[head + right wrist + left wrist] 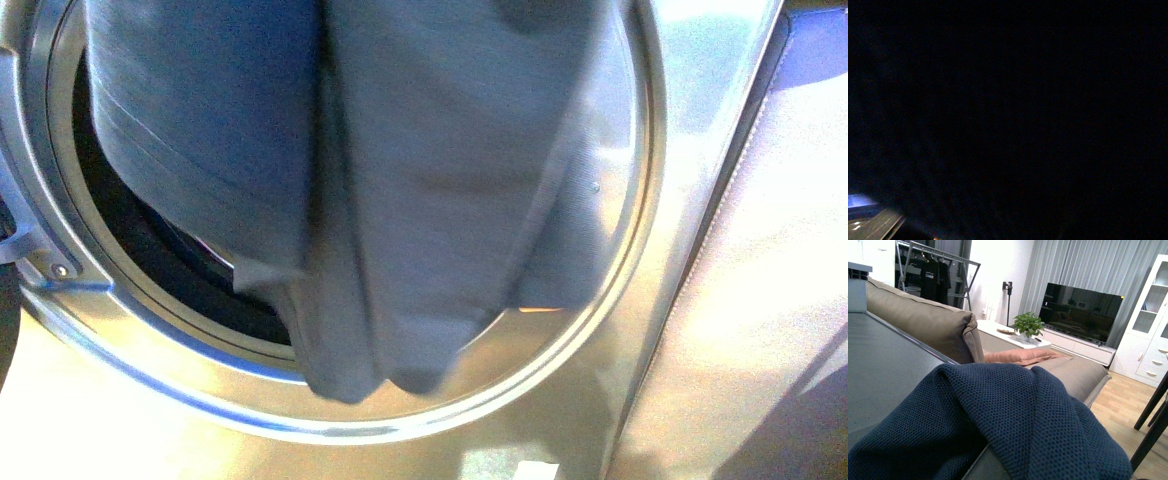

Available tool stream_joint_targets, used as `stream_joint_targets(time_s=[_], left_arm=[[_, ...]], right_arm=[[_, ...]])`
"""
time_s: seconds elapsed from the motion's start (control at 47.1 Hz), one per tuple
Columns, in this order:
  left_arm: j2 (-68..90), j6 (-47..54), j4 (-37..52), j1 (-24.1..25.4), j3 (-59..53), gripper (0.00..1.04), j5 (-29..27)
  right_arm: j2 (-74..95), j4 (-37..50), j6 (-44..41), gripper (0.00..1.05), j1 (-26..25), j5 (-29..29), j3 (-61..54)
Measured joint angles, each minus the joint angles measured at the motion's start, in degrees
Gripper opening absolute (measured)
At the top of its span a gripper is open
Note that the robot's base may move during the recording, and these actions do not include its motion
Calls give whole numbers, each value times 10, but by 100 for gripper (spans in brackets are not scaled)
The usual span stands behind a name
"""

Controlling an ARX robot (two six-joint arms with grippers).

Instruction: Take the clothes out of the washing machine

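The clothes [400, 200], a dark blue-grey garment, hang in two long folds straight across the porthole [640, 200] of the washing machine [700, 120], their lower ends dangling just above the porthole's bottom rim, with the black hollow of the drum [140, 250] showing to the left behind them. No gripper shows in any view, so whether either hand is wide, narrow or clamped on the cloth cannot be told; the right wrist view is dark. In the left wrist view a navy knit cloth [1013, 425] lies draped close under the lens, a sofa [923, 320] beyond it; whether it is the same garment is not certain. The likely trouble lies at the porthole. The folds hang blurred, and a trailing end could drag over the bottom rim or catch on the door hinge [40, 250] at the porthole's left edge, pulling the garment out of an unseen grip. Loose cloth might then drop back into the drum or to the floor below the porthole. Fabric over a lens would also leave the arm working blind.
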Motion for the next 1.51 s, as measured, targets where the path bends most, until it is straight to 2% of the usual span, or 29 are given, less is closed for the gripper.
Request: stream_joint_targets(time_s=[0.276,0.425,0.467,0.488,0.637,0.743,0.87,0.913,0.998,1.146,1.337,1.422,1.507], left_arm=[[0,0,0,0,0,9,0],[0,0,0,0,0,9,0],[0,0,0,0,0,9,0],[0,0,0,0,0,9,0],[0,0,0,0,0,9,0],[0,0,0,0,0,9,0],[0,0,0,0,0,9,1],[0,0,0,0,0,9,1],[0,0,0,0,0,10,2],[0,-2,0,0,2,31,3],[0,-2,0,-1,3,58,3],[0,-2,0,-1,3,73,2],[0,-2,0,-1,3,84,2]], right_arm=[[24,-64,-23,97,31,126,50],[30,-68,-36,96,43,180,58],[32,-62,-40,93,45,194,58],[35,-57,-47,88,47,215,58],[37,-31,-66,60,47,251,47],[35,-15,-71,46,42,257,34],[10,4,-78,21,28,256,0],[0,9,-78,15,24,254,-10],[-16,16,-78,9,16,250,-26],[-52,19,-75,8,-7,239,-55],[-112,14,-58,8,-63,221,-93],[-158,-3,-42,8,-109,198,-113],[-187,-17,-31,8,-139,178,-122]])
